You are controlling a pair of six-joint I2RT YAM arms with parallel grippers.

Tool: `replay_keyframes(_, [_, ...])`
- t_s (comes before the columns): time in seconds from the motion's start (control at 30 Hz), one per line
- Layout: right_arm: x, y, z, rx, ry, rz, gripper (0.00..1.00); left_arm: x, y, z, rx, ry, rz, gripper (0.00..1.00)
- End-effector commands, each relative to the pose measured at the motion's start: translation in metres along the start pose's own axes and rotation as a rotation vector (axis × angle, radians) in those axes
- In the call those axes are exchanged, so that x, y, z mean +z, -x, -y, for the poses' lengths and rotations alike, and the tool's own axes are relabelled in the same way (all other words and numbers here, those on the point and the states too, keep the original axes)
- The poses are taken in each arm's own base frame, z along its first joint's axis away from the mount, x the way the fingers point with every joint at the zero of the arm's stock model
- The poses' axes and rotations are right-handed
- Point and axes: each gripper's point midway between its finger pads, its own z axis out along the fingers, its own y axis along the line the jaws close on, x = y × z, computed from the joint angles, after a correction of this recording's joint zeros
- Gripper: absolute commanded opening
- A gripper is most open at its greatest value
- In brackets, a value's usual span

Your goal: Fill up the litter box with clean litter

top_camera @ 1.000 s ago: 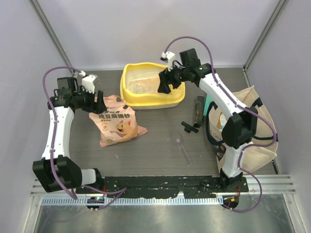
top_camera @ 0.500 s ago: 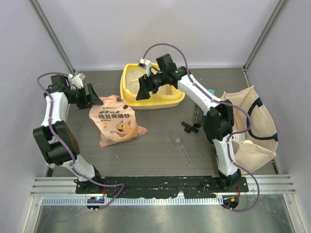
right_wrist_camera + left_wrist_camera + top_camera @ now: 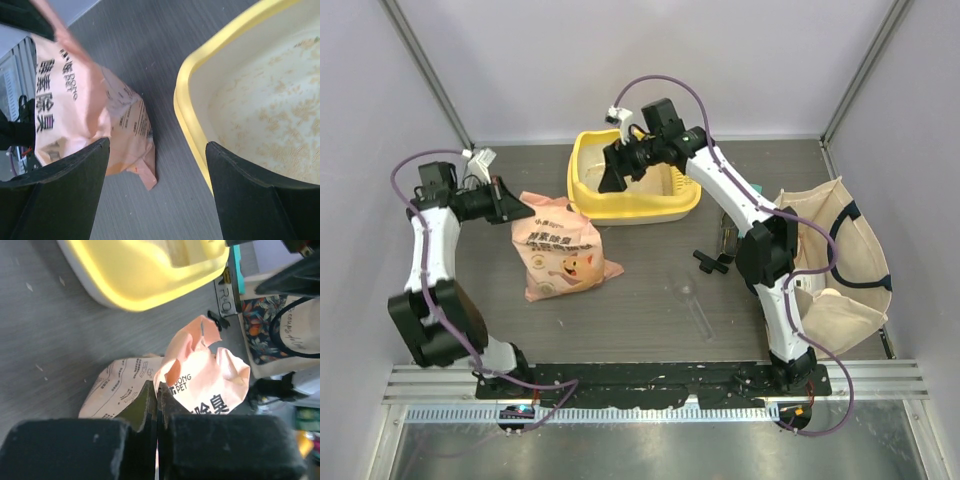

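The yellow litter box [image 3: 642, 209] stands at the back middle of the table, with a thin scatter of pale beige clean litter [image 3: 280, 107] on its floor. The peach-orange litter bag [image 3: 560, 250] lies left of it, its top corner raised. My left gripper [image 3: 513, 204] is shut on that top edge; in the left wrist view the fingers [image 3: 157, 392] press together on the bag [image 3: 210, 375], with the litter box [image 3: 145, 270] beyond. My right gripper [image 3: 610, 182] hangs open above the box's left rim [image 3: 192, 120], the bag [image 3: 65, 100] at its left.
A cream canvas tote [image 3: 840, 260] with dark handles lies open at the right. A black tool [image 3: 715, 262], a dark flat item [image 3: 730, 225] and a clear scoop [image 3: 695, 305] lie between the tote and the box. Enclosure walls ring the table.
My left gripper has shut on the bag's top edge, and that corner now stands raised toward it. My right gripper swung from the box's right side to over its left rim.
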Motion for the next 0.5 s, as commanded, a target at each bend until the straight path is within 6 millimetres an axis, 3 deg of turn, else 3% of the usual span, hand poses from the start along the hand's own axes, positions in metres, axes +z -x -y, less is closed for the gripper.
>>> replay_keyframes(0.0, [-0.008, 0.031, -0.004, -0.033, -0.048, 0.034, 0.84, -0.031, 0.035, 0.056, 0.298, 0.003, 0.247, 0.0])
replay_keyframes(0.03, [-0.009, 0.029, -0.004, -0.018, -0.053, 0.02, 0.85, -0.052, 0.053, 0.084, 0.461, 0.038, 0.378, 0.0])
replay_keyframes(0.07, [-0.008, 0.031, -0.005, -0.019, -0.056, 0.022, 0.86, -0.059, 0.057, 0.091, 0.497, 0.066, 0.44, 0.0])
replay_keyframes(0.1, [-0.009, 0.031, -0.006, -0.013, -0.052, 0.02, 0.88, -0.062, 0.053, 0.086, 0.466, 0.113, 0.494, 0.0])
replay_keyframes(0.13, [-0.009, 0.03, -0.007, -0.011, -0.046, 0.018, 0.89, -0.076, 0.057, 0.107, 0.557, 0.119, 0.571, 0.0])
replay_keyframes(0.17, [-0.006, 0.026, -0.01, -0.008, -0.038, 0.006, 0.89, -0.079, 0.053, 0.113, 0.569, 0.116, 0.583, 0.0])
replay_keyframes(0.27, [-0.004, 0.022, -0.019, -0.027, -0.033, -0.015, 0.91, -0.082, 0.037, 0.121, 0.528, 0.118, 0.571, 0.0])
replay_keyframes(0.33, [-0.004, 0.017, -0.024, -0.046, -0.03, -0.039, 0.93, -0.086, 0.031, 0.114, 0.479, 0.173, 0.586, 0.0])
replay_keyframes(0.47, [-0.008, 0.005, -0.034, -0.058, -0.03, -0.097, 0.94, -0.098, 0.024, 0.121, 0.498, 0.218, 0.67, 0.0])
